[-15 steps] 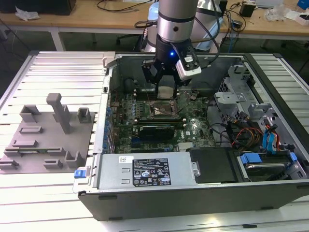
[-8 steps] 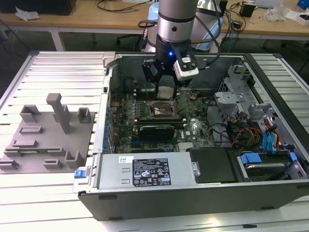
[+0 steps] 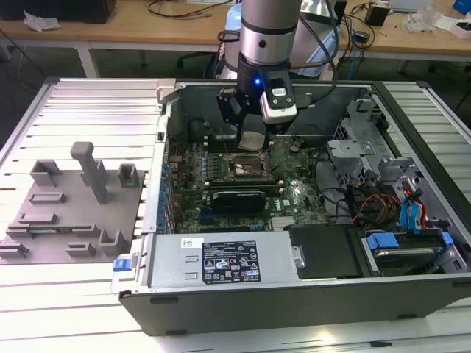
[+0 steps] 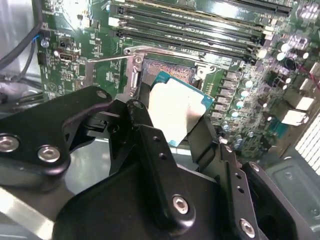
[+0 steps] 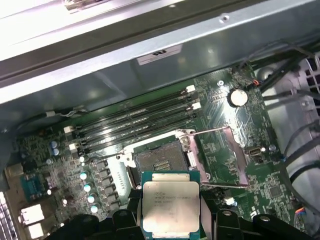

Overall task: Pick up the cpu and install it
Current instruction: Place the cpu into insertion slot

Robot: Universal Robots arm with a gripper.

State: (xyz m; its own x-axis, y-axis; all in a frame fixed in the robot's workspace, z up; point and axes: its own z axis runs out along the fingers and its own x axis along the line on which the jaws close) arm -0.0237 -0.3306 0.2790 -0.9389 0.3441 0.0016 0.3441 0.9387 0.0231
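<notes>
We see the gripper (image 4: 172, 119) clamped on the cpu (image 5: 171, 210), holding it just above the open socket (image 5: 159, 167) of the motherboard (image 5: 227, 145)

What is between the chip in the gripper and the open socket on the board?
Nothing: in the exterior view the chip hangs above the socket, with only air between.

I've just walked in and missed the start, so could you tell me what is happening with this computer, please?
A robot arm is working inside an open computer case. Its pincer is shut on the cpu, gripping it by two opposite edges. The chip hangs above the open, empty socket on the motherboard and is not yet seated in it.
</notes>
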